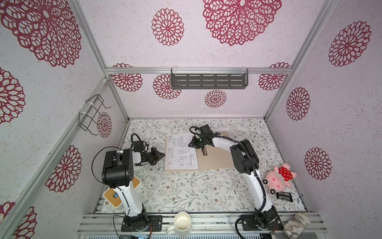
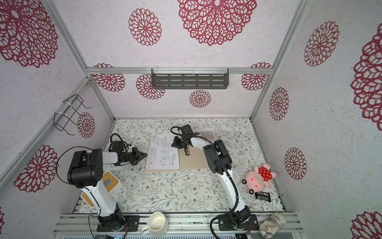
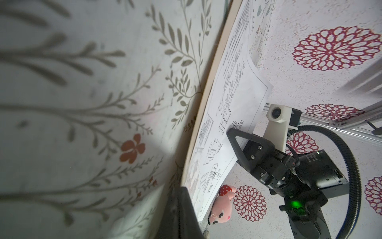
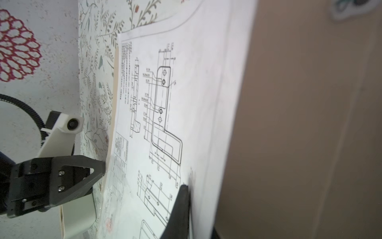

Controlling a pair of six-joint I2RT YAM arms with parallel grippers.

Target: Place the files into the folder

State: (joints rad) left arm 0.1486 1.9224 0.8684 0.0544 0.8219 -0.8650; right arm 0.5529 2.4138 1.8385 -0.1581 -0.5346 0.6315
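In both top views the beige folder lies open and flat at the back middle of the table, with a metal clip near its fold. The files rest on its left half, line drawing uppermost. A second white sheet's edge shows beneath in the right wrist view. My right gripper is shut on the files' far right edge, which is slightly lifted. My left gripper is shut and empty, at the folder's left edge.
A bamboo-topped tissue box sits under the left arm. A white mug and a patterned cup stand on the front rail. A pink plush and a black packet lie at the right. A shelf hangs on the back wall.
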